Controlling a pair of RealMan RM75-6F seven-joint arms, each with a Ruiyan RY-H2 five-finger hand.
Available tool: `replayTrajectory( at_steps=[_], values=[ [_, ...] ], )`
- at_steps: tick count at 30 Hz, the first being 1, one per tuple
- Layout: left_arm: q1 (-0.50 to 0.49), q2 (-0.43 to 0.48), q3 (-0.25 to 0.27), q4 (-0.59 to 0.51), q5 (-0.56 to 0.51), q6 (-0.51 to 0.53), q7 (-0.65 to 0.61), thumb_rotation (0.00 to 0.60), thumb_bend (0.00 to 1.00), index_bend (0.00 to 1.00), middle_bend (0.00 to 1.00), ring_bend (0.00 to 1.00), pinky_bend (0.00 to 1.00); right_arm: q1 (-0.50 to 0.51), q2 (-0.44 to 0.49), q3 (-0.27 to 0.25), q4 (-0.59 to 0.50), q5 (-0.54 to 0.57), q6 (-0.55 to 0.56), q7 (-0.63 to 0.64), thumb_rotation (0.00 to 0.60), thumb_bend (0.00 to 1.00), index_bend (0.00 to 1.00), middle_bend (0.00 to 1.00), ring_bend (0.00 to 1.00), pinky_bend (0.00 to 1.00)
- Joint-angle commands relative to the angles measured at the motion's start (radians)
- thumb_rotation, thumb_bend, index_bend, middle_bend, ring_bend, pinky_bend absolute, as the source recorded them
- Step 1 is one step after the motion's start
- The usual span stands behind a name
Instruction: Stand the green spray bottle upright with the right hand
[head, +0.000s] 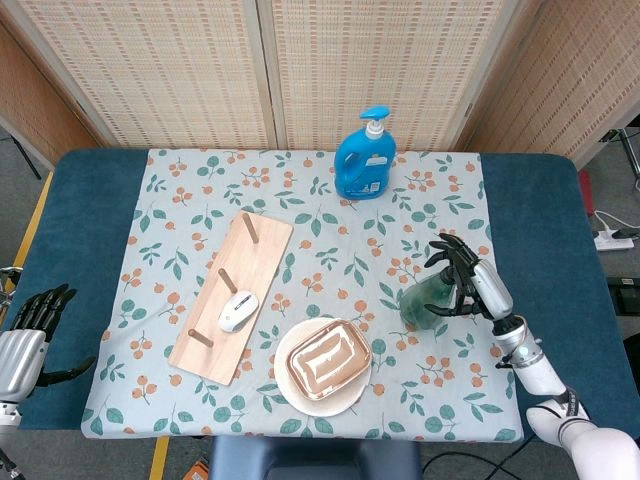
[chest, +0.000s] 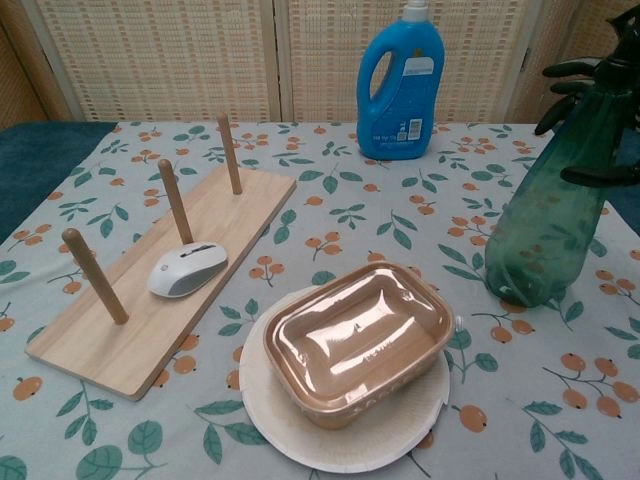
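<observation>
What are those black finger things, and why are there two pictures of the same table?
Those belong to a robot with two arms. One picture looks down from its head, the other looks out from its chest. Its right hand has its fingers around the top of a green spray bottle, which stands upright on the flowery cloth. Its left hand waits off the table, holding nothing. Also there: a blue soap bottle, a wooden peg board with a computer mouse, and a brown box on a paper plate.
</observation>
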Motion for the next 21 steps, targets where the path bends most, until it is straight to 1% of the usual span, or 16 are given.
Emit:
replayTrajectory(
  at_steps=[1,3,6,9,12,15,16,19,21],
  values=[
    [0.0,0.0,0.0,0.0,0.0,0.0,0.0,0.6,0.14,0.0,0.0,0.0,0.03,-0.001,0.015,-0.013,-0.012,-0.01,-0.015,-0.013,0.6,0.0,0.11,0.32,0.04,0.13],
    [0.0,0.0,0.0,0.0,0.0,0.0,0.0,0.6,0.14,0.0,0.0,0.0,0.03,-0.001,0.031,-0.026,-0.024,-0.018,-0.034,-0.035,0.6,0.0,0.06,0.28,0.01,0.09],
    [0.0,0.0,0.0,0.0,0.0,0.0,0.0,0.6,0.14,0.0,0.0,0.0,0.03,-0.003,0.06,-0.04,-0.05,-0.027,-0.057,-0.083,0.6,0.0,0.0,0.22,0.0,0.04],
    [0.0,0.0,0.0,0.0,0.0,0.0,0.0,0.6,0.14,0.0,0.0,0.0,0.03,-0.004,0.105,-0.059,-0.096,-0.038,-0.087,-0.123,0.6,0.0,0.0,0.17,0.0,0.01],
    [0.0,0.0,0.0,0.0,0.0,0.0,0.0,0.6,0.14,0.0,0.0,0.0,0.03,0.001,0.184,-0.096,-0.167,-0.06,-0.147,-0.197,0.6,0.0,0.0,0.11,0.0,0.0],
    [0.0,0.0,0.0,0.0,0.0,0.0,0.0,0.6,0.14,0.0,0.0,0.0,0.03,0.007,0.287,-0.134,-0.275,-0.079,-0.21,-0.285,0.6,0.0,0.0,0.07,0.0,0.0],
    [0.0,0.0,0.0,0.0,0.0,0.0,0.0,0.6,0.14,0.0,0.0,0.0,0.03,0.009,0.331,-0.146,-0.33,-0.081,-0.234,-0.312,0.6,0.0,0.0,0.07,0.0,0.0],
    [0.0,0.0,0.0,0.0,0.0,0.0,0.0,0.6,0.14,0.0,0.0,0.0,0.03,0.008,0.431,-0.16,-0.47,-0.073,-0.277,-0.39,0.6,0.0,0.0,0.06,0.0,0.0],
    [0.0,0.0,0.0,0.0,0.0,0.0,0.0,0.6,0.14,0.0,0.0,0.0,0.04,0.004,0.481,-0.166,-0.542,-0.063,-0.3,-0.442,0.6,0.0,0.0,0.05,0.0,0.0]
  ],
)
